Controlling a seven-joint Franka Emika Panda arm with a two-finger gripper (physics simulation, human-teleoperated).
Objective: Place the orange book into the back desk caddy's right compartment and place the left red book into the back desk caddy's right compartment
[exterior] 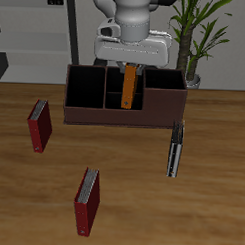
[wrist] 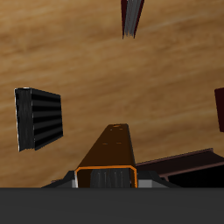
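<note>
My gripper (exterior: 131,65) is shut on the top of the orange book (exterior: 129,88), which hangs upright over the middle of the back desk caddy (exterior: 85,114), a long dark brown box. The book's lower end is level with the caddy's front wall; I cannot tell which compartment lies under it. In the wrist view the orange book (wrist: 110,150) runs away from the gripper (wrist: 107,178), beside a caddy wall (wrist: 185,163). The front red book (exterior: 87,201) lies near the table's front edge, also seen as the left red book (wrist: 131,17) in the wrist view.
A darker red book (exterior: 37,126) lies in front of one end of the caddy. A thin black book (exterior: 175,148) lies in front of its other end, and the black book (wrist: 38,118) also shows in the wrist view. A potted plant (exterior: 198,37) stands behind the caddy.
</note>
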